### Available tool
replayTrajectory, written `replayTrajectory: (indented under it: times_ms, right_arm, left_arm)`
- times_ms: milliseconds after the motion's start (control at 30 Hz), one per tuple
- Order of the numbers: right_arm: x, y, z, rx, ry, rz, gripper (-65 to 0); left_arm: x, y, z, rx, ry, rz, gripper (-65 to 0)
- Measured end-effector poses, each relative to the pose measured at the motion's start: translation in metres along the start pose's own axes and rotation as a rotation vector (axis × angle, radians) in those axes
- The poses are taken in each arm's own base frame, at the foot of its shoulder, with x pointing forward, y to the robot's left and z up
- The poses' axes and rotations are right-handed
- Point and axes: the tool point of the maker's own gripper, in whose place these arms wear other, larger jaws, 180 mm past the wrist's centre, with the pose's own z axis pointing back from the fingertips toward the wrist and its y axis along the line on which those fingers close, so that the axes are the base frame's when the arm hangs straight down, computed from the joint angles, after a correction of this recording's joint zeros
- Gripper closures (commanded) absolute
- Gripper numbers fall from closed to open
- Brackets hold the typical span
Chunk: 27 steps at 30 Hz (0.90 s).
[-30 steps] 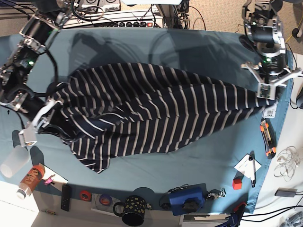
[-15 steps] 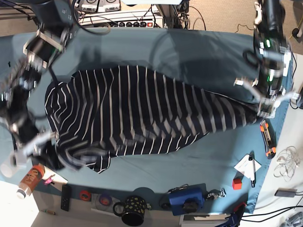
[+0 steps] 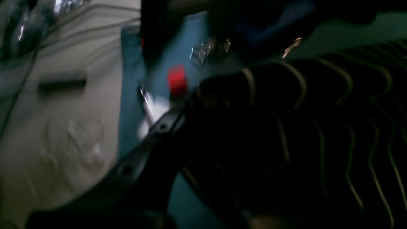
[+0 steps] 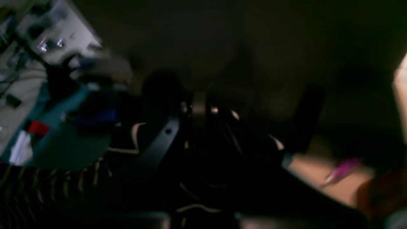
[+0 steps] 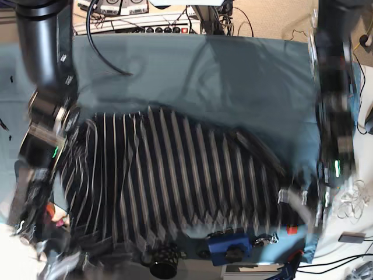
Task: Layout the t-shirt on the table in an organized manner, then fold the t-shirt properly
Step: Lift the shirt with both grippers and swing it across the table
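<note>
The dark t-shirt [image 5: 175,181] with thin white stripes hangs stretched between both arms over the near half of the teal table [image 5: 233,76], blurred by motion. My left gripper [image 5: 303,207] is at the near right corner, shut on one end of the t-shirt [image 3: 286,127]; one of its black fingers [image 3: 159,127] shows beside the bunched cloth. My right gripper [image 5: 49,254] is well above the table at the near left edge, shut on the other end of the t-shirt [image 4: 47,184]. That wrist view is very dark, and the jaws are buried in fabric.
A blue box [image 5: 230,248] and a dotted black mug [image 5: 165,259] stand at the near edge, partly under the shirt's hem. A small red block [image 3: 176,79] and white paper [image 3: 152,114] lie near the left gripper. Cables and devices [image 5: 145,23] line the far edge.
Both arms have swept from mid-table toward the near edge, carrying the shirt with them. The shirt now hangs wider and reaches over the items at the near edge.
</note>
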Motion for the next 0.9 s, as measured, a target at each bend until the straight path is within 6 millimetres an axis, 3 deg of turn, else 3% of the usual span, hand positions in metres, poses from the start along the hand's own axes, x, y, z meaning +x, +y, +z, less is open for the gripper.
replayTrajectory:
  times_ms: [133,200,233,367,400,567,733,900]
  right_arm:
    - [0.109,0.01,0.022,0.024,-0.11,0.038,0.0]
    - [0.134,0.013,0.034,0.057,-0.176,0.019,0.0]
    - [0.132,0.012,0.036,0.072,-0.175,0.011,0.0]
    - [0.074,-0.011,0.036,0.047,0.008,-0.044,0.0]
    - [0.073,-0.016,0.039,0.041,0.012,-0.047,0.0]
    - [0.106,-0.02,0.057,0.057,-0.065,-0.06,0.0]
    - [0.084,-0.016,0.054,0.083,0.014,-0.081,0.0]
    - [0.079,-0.006,0.056,0.138,0.064,-0.101,0.0]
  left_arm:
    - [0.076,0.026,-0.006,0.029,-0.083,0.006,0.0]
    - [0.104,0.034,0.0,0.006,-0.121,0.03,0.0]
    - [0.114,0.037,0.005,-0.012,-0.136,0.019,0.0]
    - [0.131,0.053,0.021,-0.071,-0.146,-0.012,0.0]
    - [0.132,0.055,0.025,-0.088,-0.143,-0.009,0.0]
    - [0.112,0.069,0.039,-0.129,-0.044,0.003,0.0]
    - [0.112,0.068,0.045,-0.174,-0.043,0.005,0.0]
    - [0.091,0.07,0.052,-0.203,0.077,0.014,0.0]
